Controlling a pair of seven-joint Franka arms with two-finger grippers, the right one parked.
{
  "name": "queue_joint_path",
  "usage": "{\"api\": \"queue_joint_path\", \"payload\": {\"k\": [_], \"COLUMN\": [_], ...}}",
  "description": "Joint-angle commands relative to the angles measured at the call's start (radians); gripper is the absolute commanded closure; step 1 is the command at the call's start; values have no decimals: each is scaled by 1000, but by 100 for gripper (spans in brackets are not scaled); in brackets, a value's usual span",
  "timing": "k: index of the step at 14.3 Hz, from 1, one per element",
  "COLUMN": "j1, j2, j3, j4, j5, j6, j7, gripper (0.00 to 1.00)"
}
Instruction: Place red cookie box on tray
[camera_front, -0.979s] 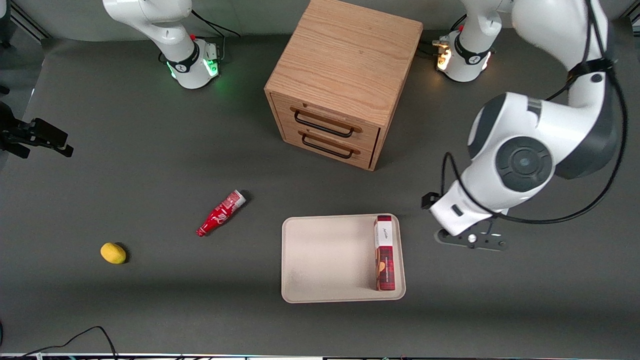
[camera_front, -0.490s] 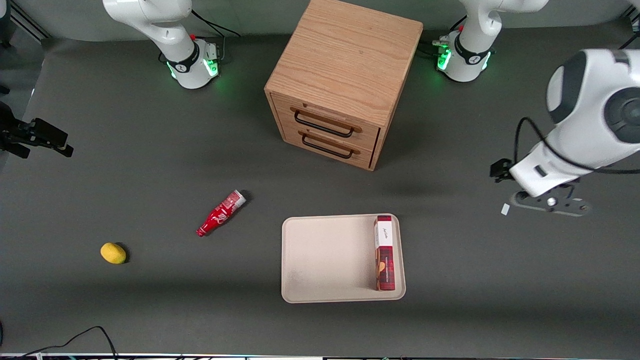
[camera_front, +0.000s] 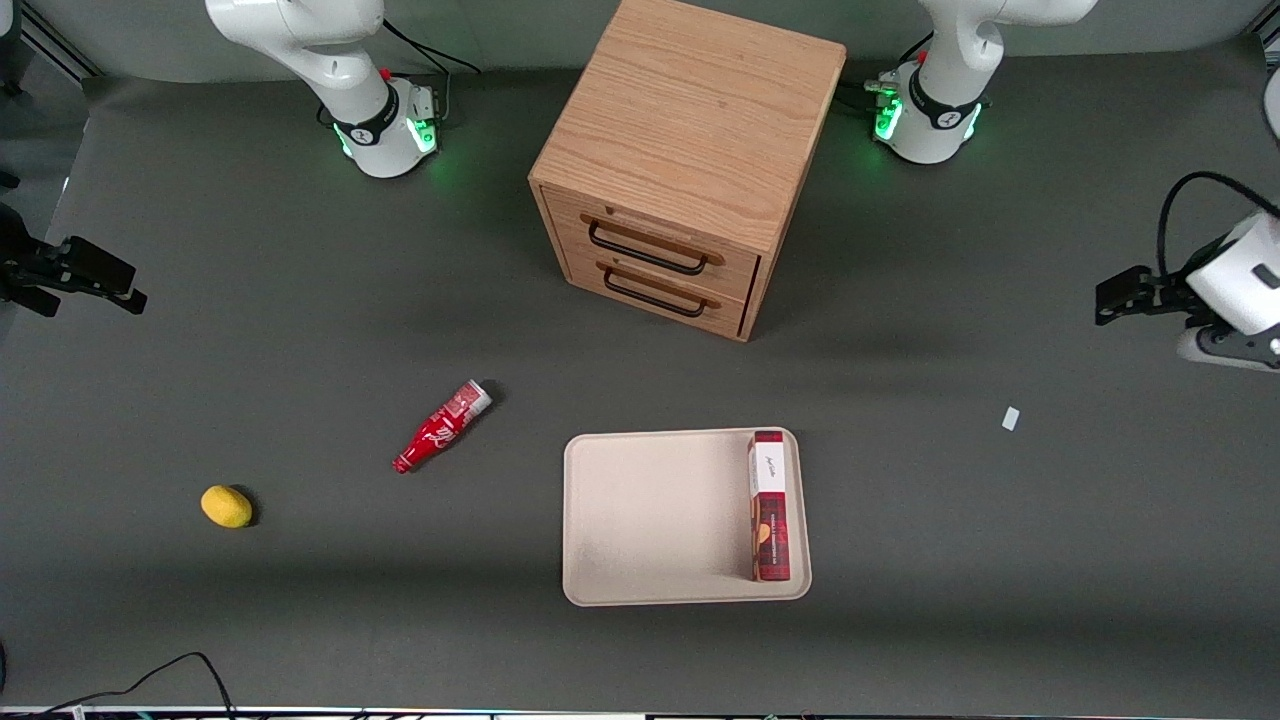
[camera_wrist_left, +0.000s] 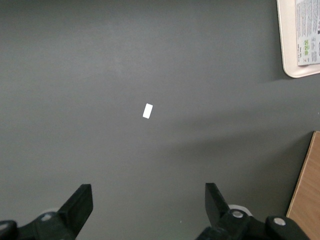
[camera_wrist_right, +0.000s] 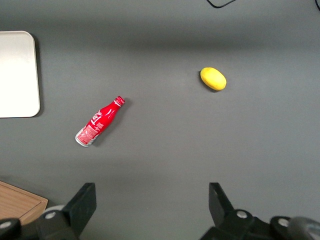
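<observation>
Front view gives me the long dark-red plaid cookie box lying flat inside the cream-beige rectangular tray, along the rim toward the working arm's end of the counter. My end effector hangs well apart from it, over bare grey surface at that same end — fingers spread wide, gripping nothing. A small white scrap lies between the end effector and the tray.

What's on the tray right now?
Only the red cookie box, lying flat along the tray's edge toward the working arm. The tray surface under the box is hidden. The gripper, jaws open, is off toward the working arm's end.
</observation>
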Motion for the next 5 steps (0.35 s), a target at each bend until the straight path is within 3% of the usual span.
{"api": "queue_joint_path", "payload": {"k": [1,5], "j1": [-12,-12], "j2": [1,6], "j3": [4,4], "j4": [47,49], "j5": [-5,-5], "j6": [-59,-63], "j7": [9,20], "gripper": [0,0]}}
